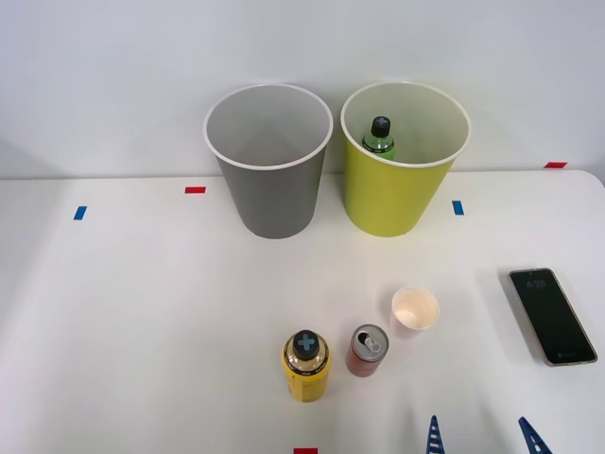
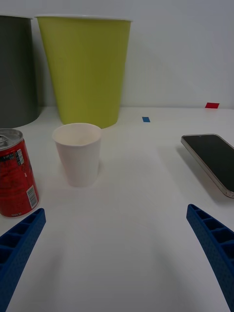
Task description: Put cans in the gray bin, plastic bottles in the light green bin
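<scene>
A short red can (image 1: 367, 350) with a silver top stands upright near the table's front; it also shows in the wrist view (image 2: 15, 173). My right gripper (image 1: 482, 437) is open and empty, low at the front edge, to the right of the can and apart from it (image 2: 116, 210). A green plastic bottle (image 1: 380, 137) with a black cap stands inside the light green bin (image 1: 405, 189) at the back right (image 2: 85, 68). The gray bin (image 1: 269, 194) stands to its left (image 2: 17, 70), and nothing shows inside it.
A small pale paper cup (image 1: 414, 312) stands just right of the can (image 2: 78, 153). A short yellow bottle (image 1: 305, 367) with a black cap stands left of the can. A phone (image 1: 552, 315) lies flat at the right (image 2: 212, 161). Coloured tape marks dot the table.
</scene>
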Tool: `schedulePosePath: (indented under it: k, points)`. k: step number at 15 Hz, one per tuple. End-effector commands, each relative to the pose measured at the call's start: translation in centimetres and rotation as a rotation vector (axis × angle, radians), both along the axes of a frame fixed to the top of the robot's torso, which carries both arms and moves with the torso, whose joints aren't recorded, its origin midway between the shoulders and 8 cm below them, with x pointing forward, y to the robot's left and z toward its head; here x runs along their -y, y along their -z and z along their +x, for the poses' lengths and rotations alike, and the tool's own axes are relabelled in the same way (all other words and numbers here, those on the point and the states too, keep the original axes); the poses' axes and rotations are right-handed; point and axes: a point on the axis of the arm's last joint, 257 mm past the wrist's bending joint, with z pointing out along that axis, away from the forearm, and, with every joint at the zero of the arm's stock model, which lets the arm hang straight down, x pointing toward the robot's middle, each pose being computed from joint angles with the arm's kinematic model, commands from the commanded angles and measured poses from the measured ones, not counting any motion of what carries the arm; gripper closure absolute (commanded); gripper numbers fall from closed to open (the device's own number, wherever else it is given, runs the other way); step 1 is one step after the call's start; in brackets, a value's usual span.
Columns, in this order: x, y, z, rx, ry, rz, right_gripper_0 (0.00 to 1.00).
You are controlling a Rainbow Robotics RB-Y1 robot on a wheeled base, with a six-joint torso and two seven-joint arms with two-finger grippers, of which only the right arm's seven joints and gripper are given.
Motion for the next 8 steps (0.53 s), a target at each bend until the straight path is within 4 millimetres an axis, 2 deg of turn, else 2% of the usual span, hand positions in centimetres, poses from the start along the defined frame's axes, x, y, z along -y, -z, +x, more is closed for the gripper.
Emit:
schedulePosePath:
  k: [1,8]
  points:
    - [0.00,0.00,0.00,0.000,0.000,0.000,0.00]
    - [0.00,0.00,0.00,0.000,0.000,0.000,0.00]
